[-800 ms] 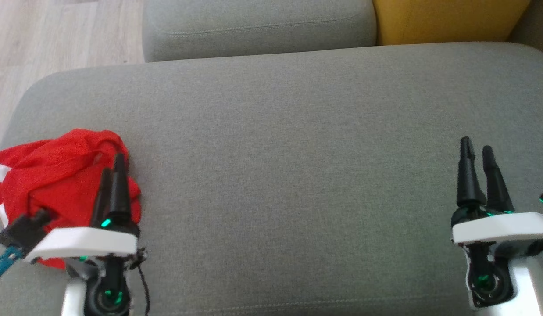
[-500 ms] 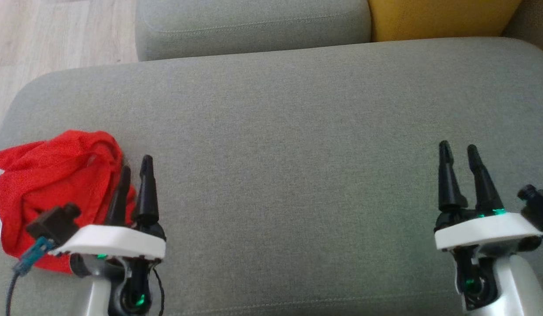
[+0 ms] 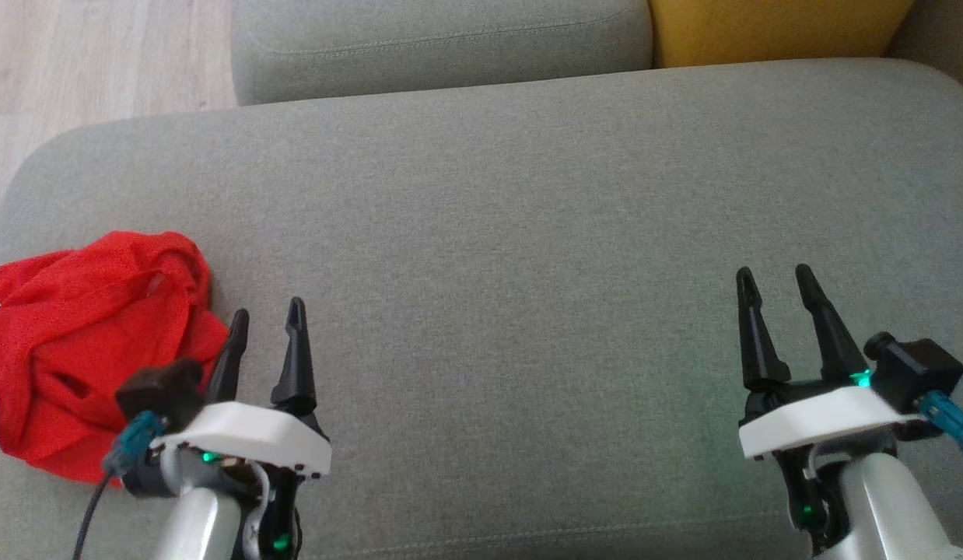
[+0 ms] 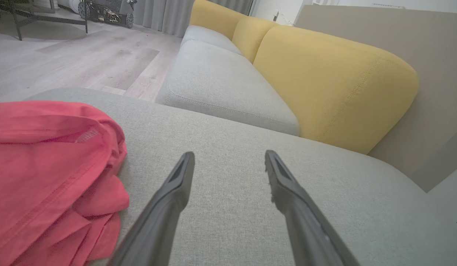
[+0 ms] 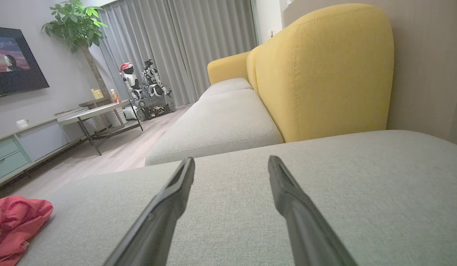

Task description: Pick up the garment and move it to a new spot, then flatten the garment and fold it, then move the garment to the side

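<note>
The grey sofa seat (image 3: 513, 233) is spread ahead of both claws, with the yellow backrest (image 3: 777, 31) far beyond the right claw (image 3: 773, 272). The crumpled red garment (image 3: 85, 342) is seen lying just left of the left claw (image 3: 267, 311), apparently untouched by its fingers. Within the last second that claw has been shifted off the cloth, rightward and back. Both claws are spread wide and empty. No fold shows, so the pick-up is judged still undone.
</note>
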Robot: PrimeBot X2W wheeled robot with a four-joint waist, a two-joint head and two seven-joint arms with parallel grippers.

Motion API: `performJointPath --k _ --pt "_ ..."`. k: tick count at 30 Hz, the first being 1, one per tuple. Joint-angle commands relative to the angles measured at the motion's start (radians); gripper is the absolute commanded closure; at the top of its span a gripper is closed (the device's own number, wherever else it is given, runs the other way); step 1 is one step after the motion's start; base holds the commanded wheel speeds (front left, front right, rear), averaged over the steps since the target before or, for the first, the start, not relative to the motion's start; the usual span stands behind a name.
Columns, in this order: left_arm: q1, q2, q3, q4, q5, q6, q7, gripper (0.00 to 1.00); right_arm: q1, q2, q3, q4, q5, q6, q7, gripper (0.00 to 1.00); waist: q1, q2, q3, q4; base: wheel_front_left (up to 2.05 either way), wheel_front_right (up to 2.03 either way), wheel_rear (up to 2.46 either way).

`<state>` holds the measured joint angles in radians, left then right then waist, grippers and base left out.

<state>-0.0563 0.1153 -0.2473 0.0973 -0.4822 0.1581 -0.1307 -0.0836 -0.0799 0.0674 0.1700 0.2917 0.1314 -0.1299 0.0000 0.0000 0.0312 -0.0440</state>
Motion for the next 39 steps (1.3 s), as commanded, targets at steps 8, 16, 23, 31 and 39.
performJointPath --k 8,16,23,31,39 --pt "-0.077 0.053 -0.059 -0.024 0.116 0.067 -0.038 0.00 -0.063 0.000 0.026 -0.033 -0.151 -0.001 -0.039 0.00 0.0000 0.0000 -0.003 0.001 0.00 0.00 0.00" --pt "-0.077 0.052 -0.081 -0.032 0.152 0.108 -0.062 0.00 -0.066 0.015 0.024 -0.009 -0.221 -0.001 -0.062 0.00 0.0000 0.0000 -0.006 0.004 0.00 0.00 0.00" --pt "-0.055 0.020 -0.045 -0.037 0.200 0.100 -0.085 0.00 -0.069 0.027 0.030 0.031 -0.176 -0.001 -0.086 0.00 0.0000 0.0000 -0.006 0.004 0.00 0.00 0.00" --pt "-0.030 -0.029 0.029 -0.013 0.243 0.059 -0.106 0.00 -0.078 0.029 0.049 0.055 -0.121 -0.001 -0.106 0.00 0.0000 0.0000 -0.009 0.003 0.00 0.00 0.00" --pt "-0.025 -0.055 0.061 0.015 0.350 0.020 -0.129 0.00 -0.089 0.029 0.072 0.062 -0.178 -0.001 -0.130 0.00 0.0000 0.0000 -0.009 0.001 0.00 0.00 0.00"
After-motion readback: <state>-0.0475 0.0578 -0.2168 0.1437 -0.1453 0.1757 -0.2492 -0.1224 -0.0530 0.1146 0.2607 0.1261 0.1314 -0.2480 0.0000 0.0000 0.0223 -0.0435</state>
